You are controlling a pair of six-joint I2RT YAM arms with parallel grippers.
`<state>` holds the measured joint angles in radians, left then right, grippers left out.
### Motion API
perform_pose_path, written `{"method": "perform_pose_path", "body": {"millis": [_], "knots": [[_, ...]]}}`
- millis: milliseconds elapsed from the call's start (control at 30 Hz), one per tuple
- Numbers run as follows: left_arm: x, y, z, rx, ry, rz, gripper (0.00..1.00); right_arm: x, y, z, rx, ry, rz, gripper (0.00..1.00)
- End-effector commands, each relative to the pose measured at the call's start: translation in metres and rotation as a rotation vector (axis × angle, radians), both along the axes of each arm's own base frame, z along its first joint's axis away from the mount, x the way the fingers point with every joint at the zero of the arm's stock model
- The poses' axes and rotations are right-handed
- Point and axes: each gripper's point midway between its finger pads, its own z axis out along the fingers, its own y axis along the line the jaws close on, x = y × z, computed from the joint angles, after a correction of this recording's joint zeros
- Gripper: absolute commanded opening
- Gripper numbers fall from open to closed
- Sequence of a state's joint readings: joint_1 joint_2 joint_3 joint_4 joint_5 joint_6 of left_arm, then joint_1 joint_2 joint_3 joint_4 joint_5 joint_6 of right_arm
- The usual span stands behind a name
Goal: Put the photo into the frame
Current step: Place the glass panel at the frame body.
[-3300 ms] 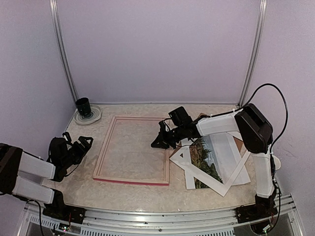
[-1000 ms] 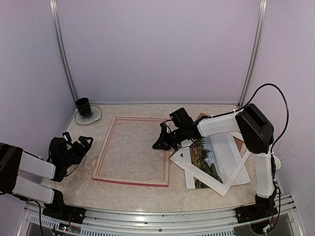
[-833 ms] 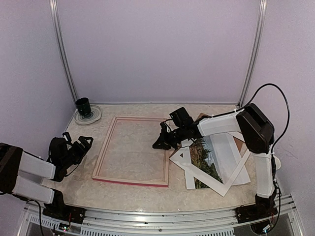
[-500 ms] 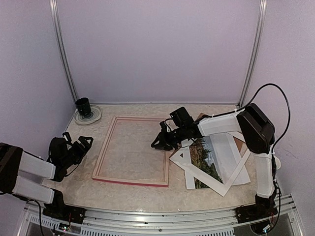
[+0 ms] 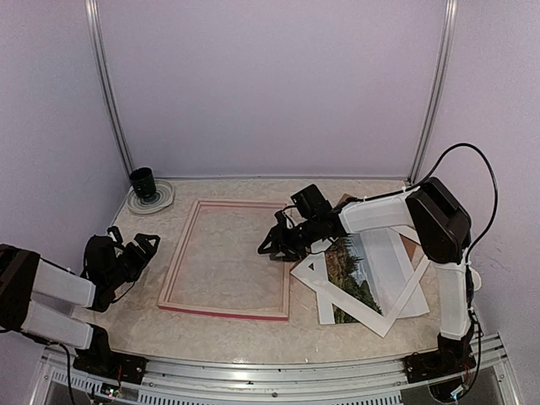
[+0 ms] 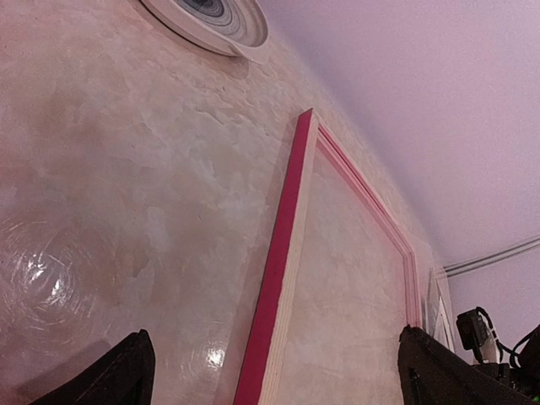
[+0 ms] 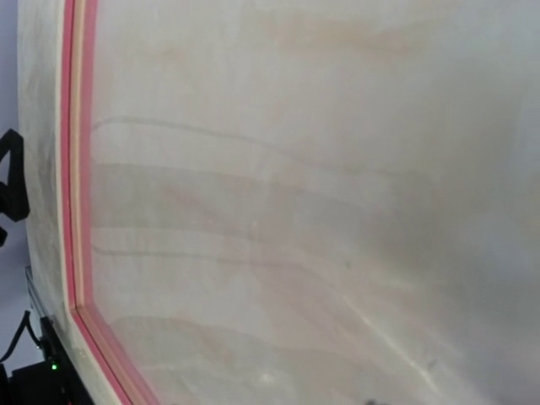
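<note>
The frame (image 5: 179, 253) lies flat at the table's middle, pink-red at its edges, pale wood facing up. In the left wrist view its left rail (image 6: 283, 253) runs toward me; the right wrist view shows a far rail (image 7: 76, 169). The photo (image 5: 354, 274) lies to the right of the frame, partly under a tilted white mat (image 5: 396, 299). My right gripper (image 5: 272, 248) hovers low at the frame's right rail, its fingers parted and holding nothing. My left gripper (image 5: 139, 245) stays open left of the frame, its fingers (image 6: 126, 371) wide apart.
A dark cup (image 5: 143, 180) stands on a round saucer (image 5: 156, 199) at the back left; the saucer (image 6: 211, 21) shows again in the left wrist view. A brown board (image 5: 411, 246) peeks out behind the mat. Walls close in on three sides.
My right gripper's fingers have spread apart at the frame's right rail. The frame lies as before and the left arm has not moved.
</note>
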<state>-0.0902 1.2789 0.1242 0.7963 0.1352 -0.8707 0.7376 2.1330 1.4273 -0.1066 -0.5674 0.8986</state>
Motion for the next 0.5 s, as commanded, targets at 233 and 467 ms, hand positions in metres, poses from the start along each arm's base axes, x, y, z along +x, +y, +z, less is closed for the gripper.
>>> {"method": "perform_pose_path", "body": {"millis": [233, 467], "knots": [[0.007, 0.0, 0.01, -0.011, -0.034, -0.002, 0.99, 0.007, -0.003, 0.028, -0.04, -0.08, 0.004, 0.6], [0.007, 0.0, 0.01, -0.01, -0.035, -0.001, 0.99, 0.01, -0.009, 0.035, -0.094, -0.119, -0.005, 0.64]]}}
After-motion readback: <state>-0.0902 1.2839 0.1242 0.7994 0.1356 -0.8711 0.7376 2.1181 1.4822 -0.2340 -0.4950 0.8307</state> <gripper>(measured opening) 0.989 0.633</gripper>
